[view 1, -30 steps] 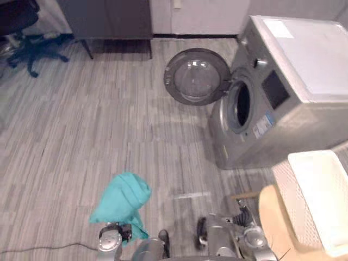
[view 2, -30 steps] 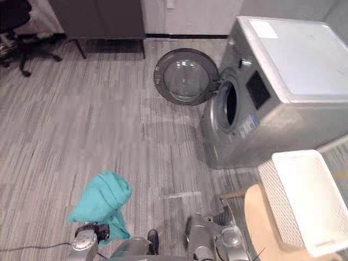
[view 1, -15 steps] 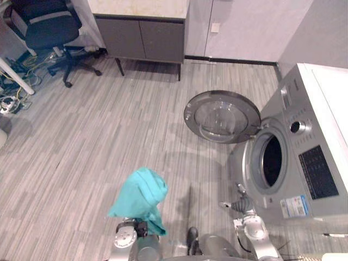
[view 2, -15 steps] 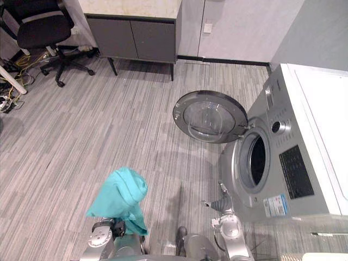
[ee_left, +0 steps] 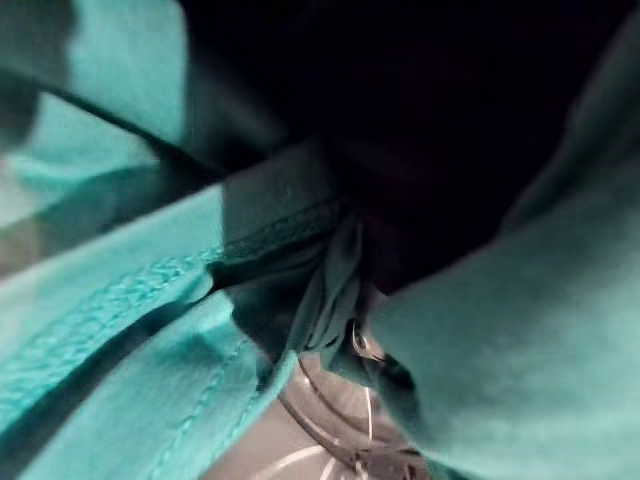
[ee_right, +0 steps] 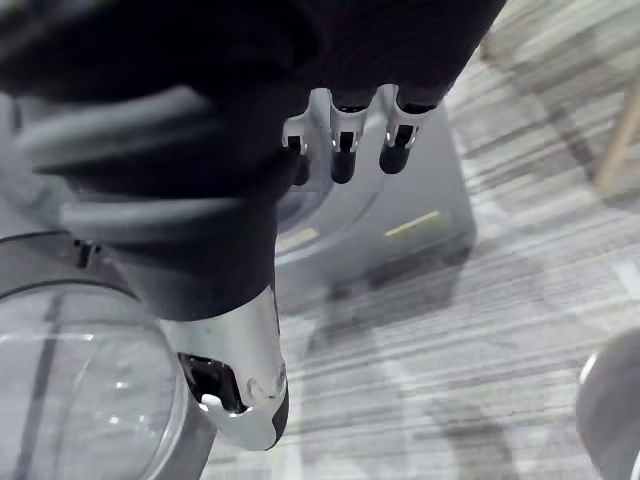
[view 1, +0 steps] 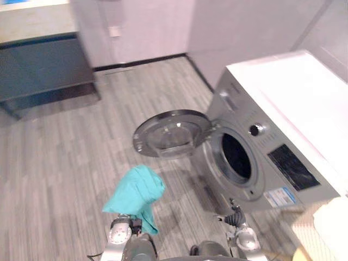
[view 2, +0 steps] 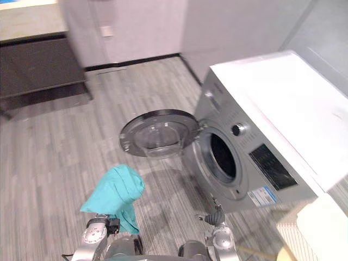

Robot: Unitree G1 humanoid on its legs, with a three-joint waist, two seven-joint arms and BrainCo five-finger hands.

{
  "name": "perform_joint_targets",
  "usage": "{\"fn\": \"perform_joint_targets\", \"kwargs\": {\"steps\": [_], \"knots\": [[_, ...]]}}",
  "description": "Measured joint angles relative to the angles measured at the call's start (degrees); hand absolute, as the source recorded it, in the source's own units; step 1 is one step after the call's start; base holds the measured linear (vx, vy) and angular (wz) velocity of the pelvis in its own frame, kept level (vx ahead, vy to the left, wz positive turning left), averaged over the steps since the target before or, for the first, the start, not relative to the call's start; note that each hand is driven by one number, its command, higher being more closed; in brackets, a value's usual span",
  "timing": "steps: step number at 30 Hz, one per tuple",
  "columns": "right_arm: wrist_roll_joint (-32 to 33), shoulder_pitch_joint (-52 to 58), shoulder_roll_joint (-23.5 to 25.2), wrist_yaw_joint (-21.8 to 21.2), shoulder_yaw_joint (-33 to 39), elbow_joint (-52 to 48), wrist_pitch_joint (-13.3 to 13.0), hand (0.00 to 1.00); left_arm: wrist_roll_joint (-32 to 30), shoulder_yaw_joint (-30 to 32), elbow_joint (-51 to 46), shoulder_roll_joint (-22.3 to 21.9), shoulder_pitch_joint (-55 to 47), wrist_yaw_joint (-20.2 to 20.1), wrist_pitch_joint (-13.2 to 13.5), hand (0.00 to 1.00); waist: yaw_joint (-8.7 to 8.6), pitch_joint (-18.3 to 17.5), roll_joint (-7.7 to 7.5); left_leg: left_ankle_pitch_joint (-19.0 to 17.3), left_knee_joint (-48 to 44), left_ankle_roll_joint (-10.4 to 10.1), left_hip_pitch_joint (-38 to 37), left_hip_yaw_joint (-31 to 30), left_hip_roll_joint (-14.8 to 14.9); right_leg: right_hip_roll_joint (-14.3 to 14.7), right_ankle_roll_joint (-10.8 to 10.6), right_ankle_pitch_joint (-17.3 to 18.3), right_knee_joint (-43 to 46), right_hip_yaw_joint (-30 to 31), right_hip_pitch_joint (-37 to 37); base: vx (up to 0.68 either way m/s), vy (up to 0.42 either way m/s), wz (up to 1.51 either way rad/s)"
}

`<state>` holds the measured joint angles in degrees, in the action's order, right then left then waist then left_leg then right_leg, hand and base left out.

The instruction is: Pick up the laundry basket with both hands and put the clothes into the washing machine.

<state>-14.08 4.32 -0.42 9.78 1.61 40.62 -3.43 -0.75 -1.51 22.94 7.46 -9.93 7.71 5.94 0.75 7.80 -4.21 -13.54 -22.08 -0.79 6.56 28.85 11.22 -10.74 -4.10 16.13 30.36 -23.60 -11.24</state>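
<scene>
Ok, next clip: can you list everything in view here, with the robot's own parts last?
teal cloth garment: one, teal, draped over the left hand, left of the machine.
silver-grey front-loading washing machine: one, silver-grey with a white top, right side.
round glass-windowed door: one, grey, swung open from the machine.
white lattice laundry basket: one, white, lower right corner.
dark grey cabinet: one, against the far wall, upper left.
grey plank floor: one, grey, under everything.
left hand: one, under the garment.
right hand: one, open and empty, low in front of the machine.
</scene>
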Motion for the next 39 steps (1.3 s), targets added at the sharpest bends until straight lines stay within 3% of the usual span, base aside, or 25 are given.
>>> {"fn": "perform_joint_targets", "kwargs": {"steps": [2,3,4,5,7,8,9,10,11,12,14,16,17,19,21,25,30,34,39], "knots": [[0.0,-2.7,-0.2,0.0,0.0,2.7,0.0,0.0,0.1,1.6,0.2,0.8,0.7,0.0,-0.1,1.0,-0.12,0.1,0.25,0.0,0.4,0.0,-2.5,5.0,1.3,-1.2,2.0,-0.5,-2.3,-13.1,-0.6,0.15,0.026,-1.57],[0.0,-3.0,-0.5,0.0,0.0,3.3,0.0,0.0,0.1,2.1,0.7,0.8,1.3,0.0,-0.2,1.0,-0.07,0.1,0.3,0.0,0.0,0.0,-3.0,5.8,1.6,-0.8,2.5,-0.8,-3.5,-15.0,-1.3,0.21,-0.054,-1.31],[0.0,-3.3,-0.8,0.0,0.2,3.5,0.0,0.0,0.1,2.4,2.7,1.2,2.4,0.0,-0.4,1.0,-0.17,0.2,0.37,-0.1,-0.8,-0.1,-3.9,6.7,1.8,1.9,6.0,-3.9,-10.2,-14.5,-1.4,0.31,-0.092,-1.06],[0.0,-3.2,-2.4,0.0,0.2,3.6,0.0,0.0,0.1,2.3,5.0,1.1,3.1,-0.1,-1.0,1.0,-1.28,0.7,1.71,-1.0,-4.3,-1.2,-5.1,7.0,4.0,4.3,7.7,-7.9,-13.7,-12.4,1.2,0.3,-0.085,-0.94],[0.0,-2.6,-3.9,0.0,0.2,3.6,0.0,0.0,0.1,2.2,5.0,0.4,3.1,-0.2,-1.1,1.0,-1.7,1.8,3.54,-0.5,-11.4,-1.1,-5.2,6.7,7.1,6.6,7.6,-7.8,-15.8,-10.7,3.9,0.23,-0.068,-0.74],[0.0,-2.0,-5.3,0.0,0.2,3.6,0.1,0.0,0.1,2.0,5.0,-0.6,3.0,-0.5,-1.1,1.0,-1.74,2.8,5.26,1.6,-20.2,1.3,-4.0,4.8,10.5,8.9,7.5,-7.7,-17.8,-8.6,6.7,0.23,-0.077,-0.84],[0.0,-2.1,-5.8,0.0,0.2,3.7,0.2,0.0,0.1,2.0,5.0,-0.9,2.5,-0.9,-1.1,1.0,-1.46,3.2,5.54,4.7,-26.3,3.3,-2.1,2.8,12.1,9.5,7.6,-7.6,-18.9,-7.0,8.3,0.23,-0.046,-1.1],[0.1,-2.1,-5.8,0.1,0.2,3.8,0.4,0.0,0.1,1.8,4.9,-1.3,2.0,-1.4,-1.1,1.0,-1.3,3.8,4.87,3.1,-32.3,3.2,1.0,-1.2,12.4,9.7,7.8,-7.4,-19.3,-4.2,9.7,0.26,0.032,-1.09],[0.3,-2.3,-5.8,0.2,0.9,4.0,0.6,0.0,0.1,1.7,4.9,-1.6,2.0,-1.5,-1.1,1.0,-1.21,3.8,5.09,0.2,-34.4,2.1,3.2,-5.8,10.9,9.2,7.8,-7.4,-19.5,-1.7,10.8,0.26,0.099,-1.25],[0.7,-2.5,-5.7,0.3,1.6,4.5,0.6,0.0,0.1,1.3,5.1,-1.7,1.9,-1.6,-1.1,1.0,-0.99,4.4,4.14,-1.6,-33.3,0.4,5.7,-11.6,7.7,8.5,7.8,-7.4,-19.6,0.6,12.0,0.26,0.111,-1.11],[1.3,-2.6,-5.7,0.4,2.6,5.3,0.7,0.0,0.1,0.3,5.1,-1.7,2.3,-1.6,-1.1,1.0,0.02,4.9,3.46,-2.5,-26.5,-1.1,8.4,-18.8,3.5,7.5,7.3,-7.1,-19.5,4.0,13.7,0.22,0.166,-1.06],[1.3,-2.5,-5.6,0.6,3.9,6.1,0.7,0.0,0.1,-0.4,5.1,-1.8,2.4,-1.5,-1.0,1.0,0.04,4.8,3.9,-1.0,-12.8,-3.5,9.3,-26.5,-0.1,7.0,4.7,-5.6,-18.2,7.2,14.2,0.24,0.296,-1.02],[1.3,-2.4,-6.7,1.4,4.9,6.3,0.7,0.0,0.1,-0.9,5.2,-2.4,2.2,-1.5,-1.0,1.0,0.03,5.3,6.49,5.8,-3.1,-5.2,8.7,-31.8,-1.0,8.5,1.3,-3.4,-15.8,9.8,13.7,0.21,0.329,-0.78],[1.3,-2.3,-5.3,1.7,5.4,7.3,1.2,0.0,0.2,-1.3,6.3,-1.5,3.6,-1.4,-1.2,1.0,-0.1,5.1,4.16,5.3,-4.2,-4.5,8.6,-29.9,-3.0,5.6,0.3,-2.6,-14.3,12.3,12.0,0.16,0.259,-0.43],[1.3,-1.8,-4.9,1.7,5.4,7.3,1.2,0.0,0.2,-1.2,6.1,-0.5,4.3,-1.3,-1.1,1.0,0.08,5.2,3.48,4.0,-4.9,-2.9,9.1,-27.6,-4.2,3.7,-0.7,-2.1,-13.6,14.6,10.6,0.1,0.196,-0.36],[1.8,-5.7,-4.8,1.8,5.2,7.4,1.0,0.0,0.3,-0.8,4.5,0.7,4.1,-1.0,-1.1,1.0,0.12,7.1,4.22,0.6,-10.4,-1.1,11.8,-21.7,-3.2,2.6,-2.6,-1.1,-6.8,21.3,3.3,-0.01,0.185,-0.76],[2.9,-10.2,-5.3,3.0,4.5,6.9,1.4,0.0,2.7,-0.6,-0.6,0.7,8.7,1.8,-1.0,1.0,0.07,13.8,3.74,-4.2,-20.9,0.2,20.5,-17.7,-1.1,2.3,-4.2,2.4,7.9,26.4,-10.4,-0.18,0.076,-0.54],[4.6,-11.6,-5.2,5.2,4.1,1.2,2.1,0.0,6.1,0.4,-4.1,-1.2,14.8,5.4,0.3,1.0,-0.11,17.5,3.68,-9.8,-35.5,0.6,32.9,-17.5,1.1,0.8,-4.4,8.0,24.7,26.9,-24.7,-0.18,0.018,-0.16],[6.8,-15.1,-4.5,8.0,4.3,-10.7,2.2,0.0,7.9,1.9,-9.4,-5.2,20.7,8.8,1.2,1.0,0.02,19.6,3.32,-12.3,-49.4,0.9,50.1,-19.7,4.3,0.8,-4.3,11.3,39.7,27.0,-42.2,-0.16,-0.017,-0.08]]}}
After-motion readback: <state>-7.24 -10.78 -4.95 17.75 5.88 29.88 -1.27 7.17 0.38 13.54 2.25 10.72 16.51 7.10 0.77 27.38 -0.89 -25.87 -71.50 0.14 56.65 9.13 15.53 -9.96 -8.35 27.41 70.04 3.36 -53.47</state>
